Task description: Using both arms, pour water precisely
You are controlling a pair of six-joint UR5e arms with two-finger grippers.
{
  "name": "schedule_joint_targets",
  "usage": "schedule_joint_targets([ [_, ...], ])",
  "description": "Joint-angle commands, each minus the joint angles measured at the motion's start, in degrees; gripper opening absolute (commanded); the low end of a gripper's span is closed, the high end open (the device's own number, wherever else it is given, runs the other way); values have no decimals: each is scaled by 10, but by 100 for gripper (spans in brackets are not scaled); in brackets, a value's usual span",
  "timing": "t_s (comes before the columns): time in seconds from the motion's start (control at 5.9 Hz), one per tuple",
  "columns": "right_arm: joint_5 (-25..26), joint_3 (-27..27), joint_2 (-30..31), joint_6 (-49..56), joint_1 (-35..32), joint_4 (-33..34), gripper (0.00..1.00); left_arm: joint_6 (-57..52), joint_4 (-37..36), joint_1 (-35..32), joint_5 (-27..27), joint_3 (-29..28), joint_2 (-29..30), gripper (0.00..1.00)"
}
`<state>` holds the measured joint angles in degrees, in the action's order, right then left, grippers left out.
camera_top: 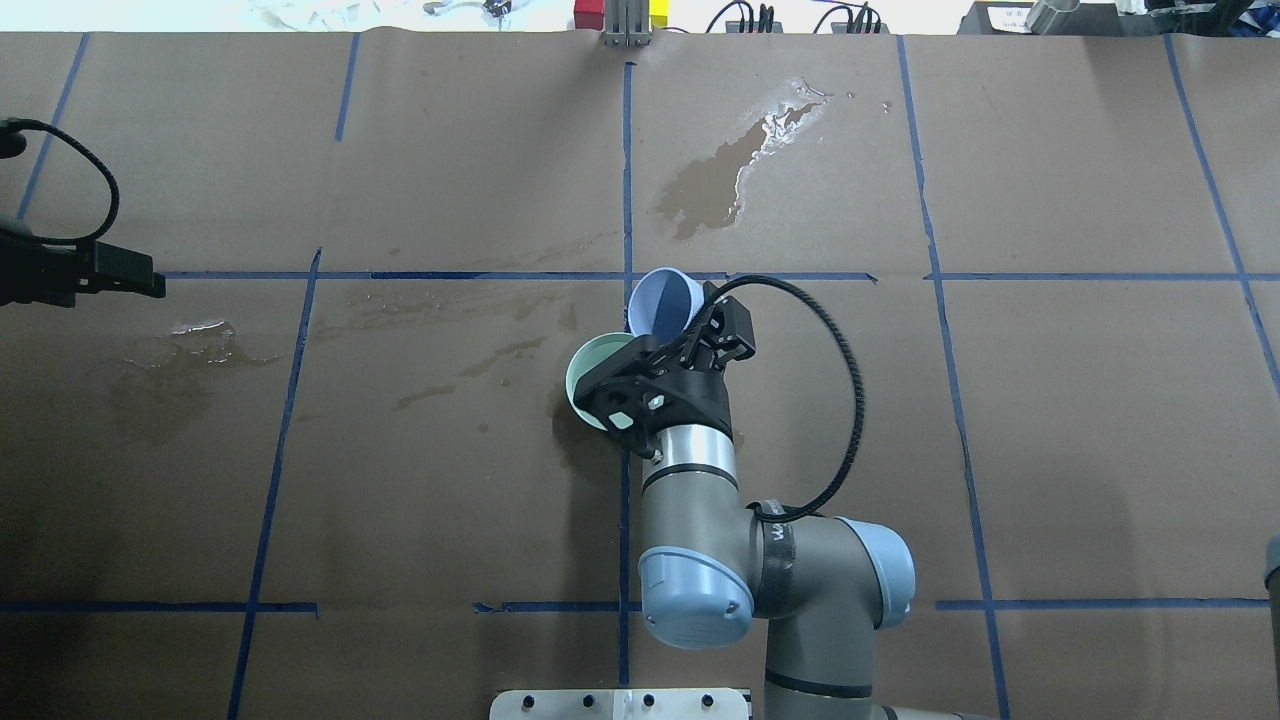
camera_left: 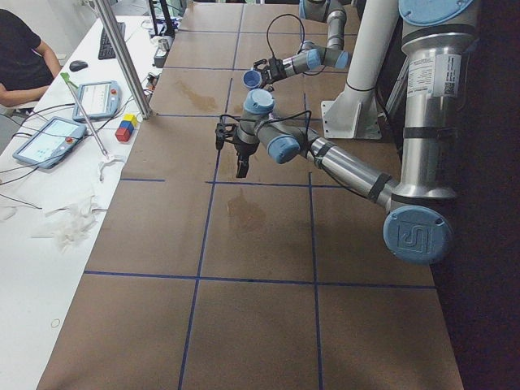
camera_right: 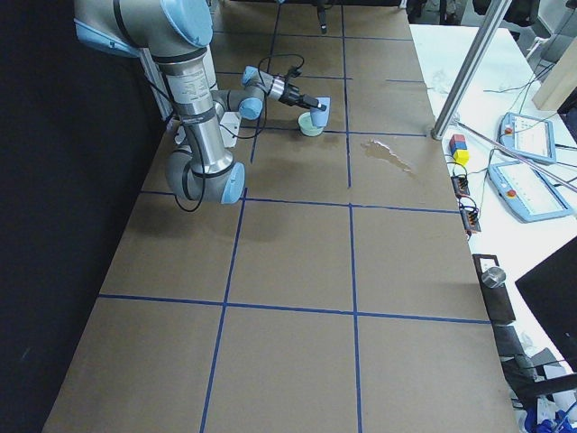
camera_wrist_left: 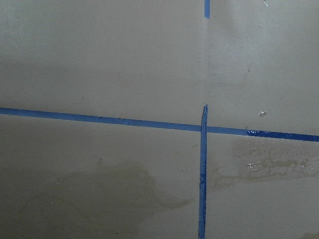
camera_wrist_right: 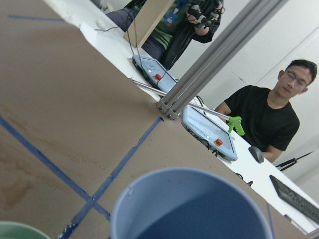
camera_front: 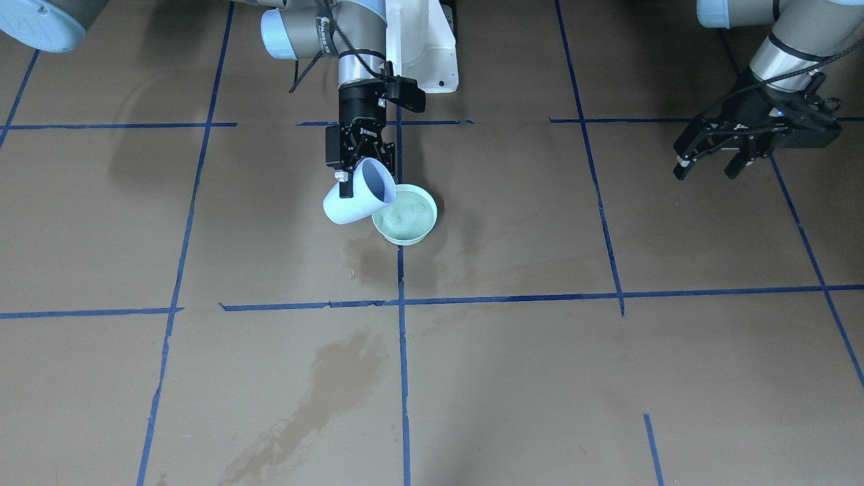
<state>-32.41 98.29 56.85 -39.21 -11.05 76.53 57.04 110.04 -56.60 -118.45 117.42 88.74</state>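
My right gripper (camera_front: 364, 174) is shut on a pale blue cup (camera_front: 356, 199), which it holds tilted with its mouth over a mint green bowl (camera_front: 424, 229). Water (camera_front: 406, 216) glistens and ripples inside the bowl. From overhead the cup (camera_top: 665, 305) sits just beyond the bowl (camera_top: 588, 372), with the right wrist covering part of the bowl. The right wrist view looks over the cup's rim (camera_wrist_right: 192, 209). My left gripper (camera_front: 707, 170) hangs open and empty far off to the side, above bare paper.
Brown paper with blue tape lines (camera_front: 402, 351) covers the table. Wet spill patches (camera_top: 190, 340) lie beyond the bowl (camera_top: 730, 170), under the left gripper and beside the bowl (camera_front: 368, 260). A seated person (camera_wrist_right: 269, 117) and tablets (camera_right: 527, 185) are at the far side.
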Motion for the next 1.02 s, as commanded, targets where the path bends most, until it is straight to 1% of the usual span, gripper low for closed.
schedule_joint_targets([
  [0.0, -33, 12, 51, -108, -13, -136, 3, 0, 0, 0, 0, 0, 1, 100],
  [0.17, -64, 9, 102, -130, -24, -264, 3, 0, 0, 0, 1, 0, 1, 100],
  [0.34, -70, 13, 161, -164, -34, -306, 2, 0, 0, 0, 1, 0, 0, 100],
  [0.51, -70, 17, 203, -175, -49, -318, 1, 0, 0, 0, 1, -1, 0, 100],
  [0.68, -73, 67, 308, -177, -63, -334, 2, 0, 0, 0, 1, -1, -1, 100],
  [0.85, -87, 86, 375, -184, -74, -377, 2, 0, 0, 0, 1, -1, -1, 100],
])
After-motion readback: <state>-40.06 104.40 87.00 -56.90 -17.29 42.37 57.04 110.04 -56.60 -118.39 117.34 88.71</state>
